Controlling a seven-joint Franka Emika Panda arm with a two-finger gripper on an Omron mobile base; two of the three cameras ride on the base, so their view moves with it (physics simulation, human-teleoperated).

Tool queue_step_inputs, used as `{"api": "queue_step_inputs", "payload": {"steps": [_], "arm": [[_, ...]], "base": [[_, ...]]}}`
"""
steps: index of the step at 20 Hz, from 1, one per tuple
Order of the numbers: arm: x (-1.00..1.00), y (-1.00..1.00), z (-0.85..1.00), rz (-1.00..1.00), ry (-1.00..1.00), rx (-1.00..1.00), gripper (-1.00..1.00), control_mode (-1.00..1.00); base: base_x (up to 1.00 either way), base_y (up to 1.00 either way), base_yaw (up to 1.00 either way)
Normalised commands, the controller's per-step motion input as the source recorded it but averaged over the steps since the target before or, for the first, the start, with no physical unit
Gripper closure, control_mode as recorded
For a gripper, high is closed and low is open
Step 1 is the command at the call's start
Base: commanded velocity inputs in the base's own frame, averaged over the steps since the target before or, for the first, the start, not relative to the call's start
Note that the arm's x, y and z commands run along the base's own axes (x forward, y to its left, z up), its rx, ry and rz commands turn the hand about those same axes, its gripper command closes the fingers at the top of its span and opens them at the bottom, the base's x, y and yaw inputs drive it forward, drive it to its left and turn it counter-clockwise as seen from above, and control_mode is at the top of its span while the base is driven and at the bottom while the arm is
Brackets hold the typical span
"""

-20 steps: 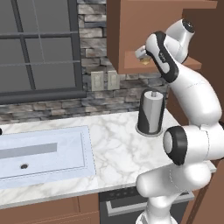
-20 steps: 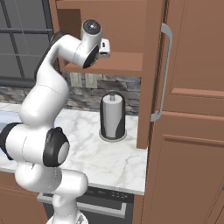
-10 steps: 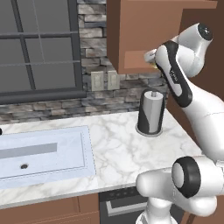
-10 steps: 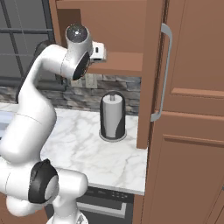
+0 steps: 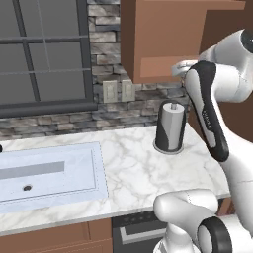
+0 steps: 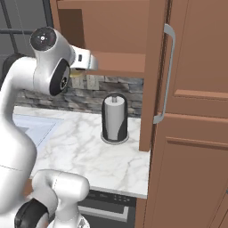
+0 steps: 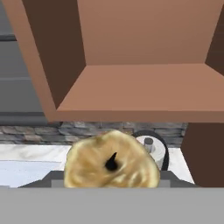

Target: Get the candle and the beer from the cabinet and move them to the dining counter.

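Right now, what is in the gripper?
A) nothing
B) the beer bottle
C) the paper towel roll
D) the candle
D: in the hand view the gold-tan candle with its dark wick sits close between the gripper fingers, just outside the open cabinet.

A grey stone-block wall (image 5: 106, 113) carries a dark-framed window (image 5: 44, 54) and a pale outlet plate (image 5: 117, 90), above a white marble counter (image 5: 133, 173) with an inset sink (image 5: 44, 170), beside tall brown pantry cabinets (image 6: 196, 133).
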Motion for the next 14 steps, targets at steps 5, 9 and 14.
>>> {"api": "queue_step_inputs", "payload": {"steps": [5,9,14], "arm": [[-1.00,0.00,0.04,-0.02,0.02,0.03,1.00,-1.00],[-1.00,0.00,0.00,-0.04,0.04,0.01,1.00,-1.00],[-1.00,0.00,0.00,-0.09,0.06,0.00,1.00,-1.00]], "base": [[0.00,0.00,0.00],[0.00,0.00,0.00],[0.00,0.00,0.00]]}}
